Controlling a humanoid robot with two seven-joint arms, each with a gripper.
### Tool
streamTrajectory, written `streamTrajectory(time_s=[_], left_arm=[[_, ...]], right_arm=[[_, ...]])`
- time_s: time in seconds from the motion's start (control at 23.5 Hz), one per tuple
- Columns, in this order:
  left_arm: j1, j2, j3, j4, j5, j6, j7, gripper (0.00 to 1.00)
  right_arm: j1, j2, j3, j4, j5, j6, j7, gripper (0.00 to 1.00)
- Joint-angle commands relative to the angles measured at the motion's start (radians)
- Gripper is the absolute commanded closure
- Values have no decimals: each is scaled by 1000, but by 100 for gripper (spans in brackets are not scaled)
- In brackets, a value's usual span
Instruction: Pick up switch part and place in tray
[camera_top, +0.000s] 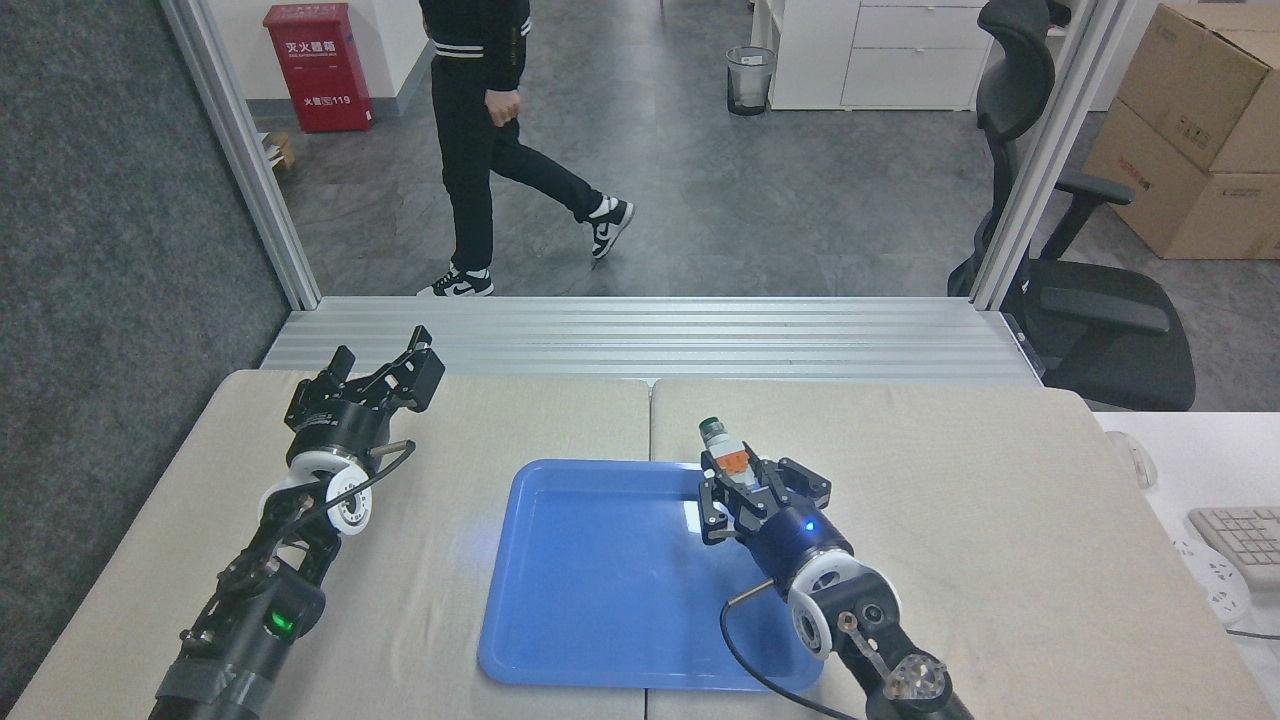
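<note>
— That blue tray (600, 600) is plastic, glossy, throwing back the light.
— And the table (950, 480) has a matt beige cloth; behind it, a ribbed metal rail (640, 340), dull silver.

Grey floor (720, 200), red cabinet (318, 66), black office chair (1090, 290)

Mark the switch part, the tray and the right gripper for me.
switch part (727, 453): head view, on its orange block.
tray (600, 570): head view, on the bare blue floor.
right gripper (757, 482): head view, midway between its fingertips, shut on the part.
</note>
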Motion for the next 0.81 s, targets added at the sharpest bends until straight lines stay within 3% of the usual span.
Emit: streamTrajectory(time_s=[0.0,0.09,0.17,0.34,0.38,0.47,0.55,0.64,0.77], left_arm=[[0,0,0,-1,0,0,0,0],[0,0,0,0,0,0,0,0],[0,0,0,0,0,0,0,0],[0,0,0,-1,0,0,0,0],[0,0,0,-1,0,0,0,0],[0,0,0,-1,0,0,0,0],[0,0,0,-1,0,0,0,0],[0,0,0,0,0,0,0,0],[0,0,0,0,0,0,0,0]], right_arm=[[104,69,186,-54,48,-31,26,100],[106,69,183,-20,49,-30,26,100],[106,69,183,7,49,-24,26,85],[103,72,167,23,43,-21,20,20],[103,75,166,23,40,-19,19,15],[95,83,140,24,34,14,16,4],[91,85,102,27,32,27,16,2],[60,101,1,29,29,30,-10,2],[-35,108,-180,27,23,25,-147,2]])
